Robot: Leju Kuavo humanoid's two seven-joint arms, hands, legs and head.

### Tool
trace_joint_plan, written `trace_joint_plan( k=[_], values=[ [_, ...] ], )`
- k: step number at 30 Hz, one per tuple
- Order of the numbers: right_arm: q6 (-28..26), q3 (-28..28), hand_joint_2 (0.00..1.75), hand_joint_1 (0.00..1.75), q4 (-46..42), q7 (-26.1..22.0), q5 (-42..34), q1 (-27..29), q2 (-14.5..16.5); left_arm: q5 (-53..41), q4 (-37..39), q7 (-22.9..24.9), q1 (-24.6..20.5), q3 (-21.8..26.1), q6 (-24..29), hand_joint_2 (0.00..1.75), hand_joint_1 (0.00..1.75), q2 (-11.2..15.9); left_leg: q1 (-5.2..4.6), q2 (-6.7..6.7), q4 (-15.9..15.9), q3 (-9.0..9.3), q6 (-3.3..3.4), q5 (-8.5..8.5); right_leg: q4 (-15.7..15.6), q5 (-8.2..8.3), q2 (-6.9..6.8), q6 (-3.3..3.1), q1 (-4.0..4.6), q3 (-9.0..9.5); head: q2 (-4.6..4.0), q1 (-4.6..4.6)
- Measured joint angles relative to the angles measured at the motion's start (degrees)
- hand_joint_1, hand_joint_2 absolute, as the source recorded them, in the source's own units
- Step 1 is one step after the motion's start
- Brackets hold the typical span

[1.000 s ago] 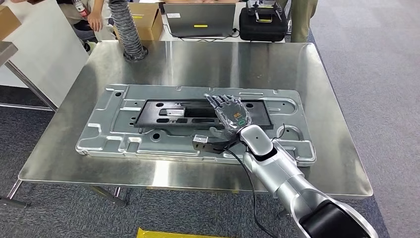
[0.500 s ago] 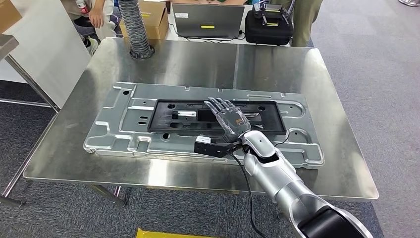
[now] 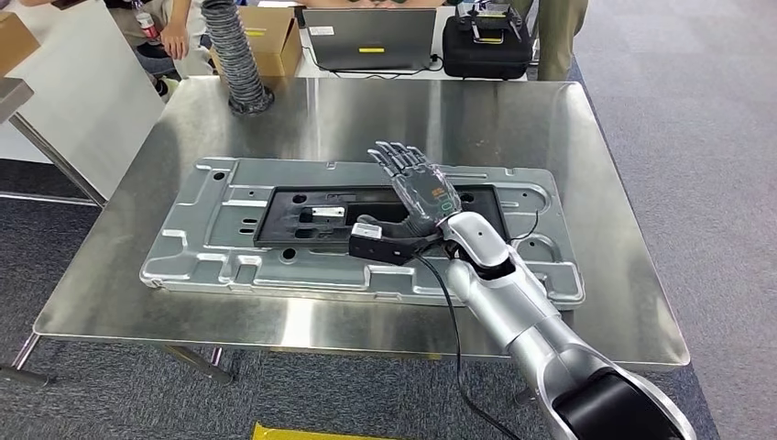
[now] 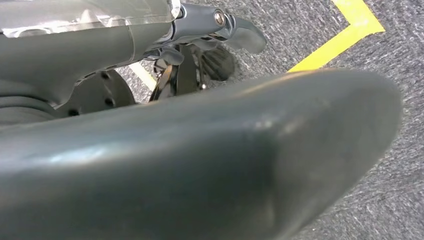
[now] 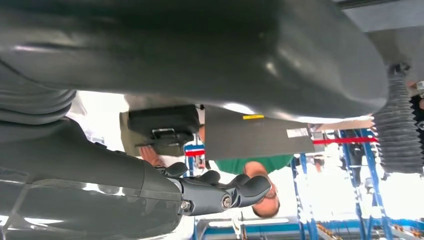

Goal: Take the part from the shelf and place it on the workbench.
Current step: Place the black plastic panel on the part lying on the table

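Note:
A black rectangular frame part (image 3: 321, 197) lies flat on a large grey stamped metal panel (image 3: 220, 247), which rests on the steel workbench (image 3: 366, 119). My right hand (image 3: 417, 192) is over the right half of the black part. It is open, with its fingers stretched out and tilted up off the part, and its thumb (image 3: 376, 243) is out to the side, low by the part's near edge. In the right wrist view the hand (image 5: 220, 192) holds nothing. My left hand (image 4: 220, 30) hangs over the grey carpet with nothing in it.
A ribbed grey hose (image 3: 234, 55) stands at the bench's far left corner. Beyond the far edge are a cardboard box (image 3: 270, 32), a laptop (image 3: 369, 37) and a black case (image 3: 486, 41), with people standing there. A white board (image 3: 82, 92) leans at the left.
The whole picture has swayed, so the camera moved. My right hand has lifted off the black part and tipped its fingers up; the part stays on the panel.

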Motion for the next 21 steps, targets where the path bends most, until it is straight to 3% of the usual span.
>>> trace_joint_plan(
  k=[1, 2, 5, 7, 10, 12, 14, 15, 16, 17, 18, 20, 21],
  values=[
    [0.10, 0.09, 0.00, 0.00, -0.57, 0.15, 0.24, -0.03, 0.02, 0.13, 0.00, 0.26, 0.08, 0.00, 0.10, 0.00, 0.00, 0.00, 0.01, 0.00, 0.88, -0.46, -0.07, 0.28, 0.08, -0.06, 0.00, 0.00, 0.01, 0.02, 0.00, -0.01],
    [0.19, 0.17, 0.00, 0.00, -1.20, 0.32, 0.43, -0.07, 0.05, 0.19, 0.00, 0.57, 0.13, 0.00, 0.28, 0.00, 0.00, 0.00, 0.02, 0.01, -0.68, 0.26, -0.07, 1.69, 0.18, -0.16, 0.03, 0.04, 0.00, 0.08, 0.00, -0.02],
    [0.32, 0.28, 0.00, 0.00, -3.42, 0.87, 0.91, -0.34, 0.19, 0.22, 0.00, 1.66, 0.16, 0.00, 1.19, 0.00, 0.00, 0.00, -0.04, 0.03, -12.46, 5.96, 0.48, 7.03, 0.58, -0.64, 0.17, 0.52, 0.11, 0.36, 0.00, -0.01],
    [0.36, 0.40, 0.00, 0.00, -4.69, 1.16, 1.19, -0.47, 0.21, 0.09, 0.00, 2.46, 0.17, 0.00, 2.14, 0.00, 0.00, 0.00, -0.19, -0.02, -15.64, 7.45, 1.05, 7.55, 0.75, -0.76, 0.19, 1.02, 0.30, 0.27, 0.00, 0.03],
    [0.34, 0.76, 0.00, 0.00, -6.20, 1.36, 1.32, -0.54, 0.19, -0.01, 0.00, 3.39, 0.32, 0.01, 3.43, 0.00, 0.00, -0.03, -0.07, -0.05, -15.99, 7.48, 1.99, 7.75, 1.19, -1.22, 0.17, 1.88, 0.34, -0.03, 0.01, 0.07],
    [0.27, 0.99, 0.00, 0.00, -7.01, 1.37, 1.33, -0.68, 0.17, -0.01, 0.00, 3.75, 0.36, 0.02, 3.84, 0.00, 0.00, -0.07, 0.14, 0.03, -16.34, 7.57, 2.61, 7.97, 5.21, -3.73, 0.17, 2.49, 0.18, -1.82, 0.01, 0.23],
    [0.22, 1.26, 0.00, 0.00, -7.34, 1.36, 1.33, -0.64, 0.15, 0.00, 0.00, 3.95, 0.37, 0.02, 3.99, 0.00, 0.00, -0.11, 0.13, 0.06, -16.35, 7.52, 2.86, 7.98, 13.01, -7.30, 0.14, 2.95, -0.08, -5.47, 0.01, 0.37],
    [0.21, 1.39, 0.00, 0.00, -7.38, 1.36, 1.33, -0.51, 0.15, 0.01, 0.00, 4.01, 0.40, 0.02, 4.00, 0.00, 0.00, -0.13, 0.12, 0.06, -16.33, 7.51, 2.87, 7.97, 16.19, -8.27, 0.14, 3.08, -0.18, -7.06, 0.01, 0.37],
    [0.19, 1.52, 0.00, 0.00, -7.38, 1.36, 1.33, -0.39, 0.14, 0.02, 0.00, 4.05, 0.43, 0.02, 4.00, 0.00, 0.00, -0.13, 0.11, 0.03, -16.31, 7.52, 2.87, 7.96, 17.53, -8.18, 0.14, 3.12, -0.23, -7.81, 0.01, 0.38],
    [0.16, 1.65, 0.00, 0.00, -7.47, 1.36, 1.33, -0.32, 0.14, 0.03, 0.00, 4.08, 0.44, 0.02, 4.00, 0.00, 0.00, -0.13, 0.11, 0.00, -16.27, 7.54, 2.84, 7.94, 16.55, -6.99, 0.13, 3.08, -0.28, -7.46, 0.01, 0.38],
    [0.13, 1.76, 0.00, 0.00, -7.63, 1.36, 1.36, -0.31, 0.14, 0.04, 0.00, 4.12, 0.44, 0.02, 4.00, 0.00, 0.00, -0.14, 0.11, -0.04, -16.21, 7.58, 2.78, 7.89, 13.59, -5.06, 0.13, 2.96, -0.29, -6.14, 0.00, 0.38],
    [0.02, 1.97, 0.00, 0.00, -8.18, 1.49, 1.51, -0.40, 0.14, 0.04, 0.00, 4.26, 0.40, 0.02, 4.04, 0.00, 0.00, -0.17, 0.01, -0.09, -16.04, 7.58, 2.47, 7.72, 5.33, -1.48, 0.10, 2.47, -0.13, -2.36, 0.01, 0.37],
    [-0.02, 2.08, 0.00, 0.00, -8.46, 1.59, 1.64, -0.41, 0.15, 0.03, 0.00, 4.36, 0.39, 0.02, 4.08, 0.00, 0.00, -0.20, -0.06, -0.10, -15.97, 7.52, 2.24, 7.67, 2.60, -0.63, 0.11, 2.19, 0.02, -1.14, 0.00, 0.36]
  ],
)
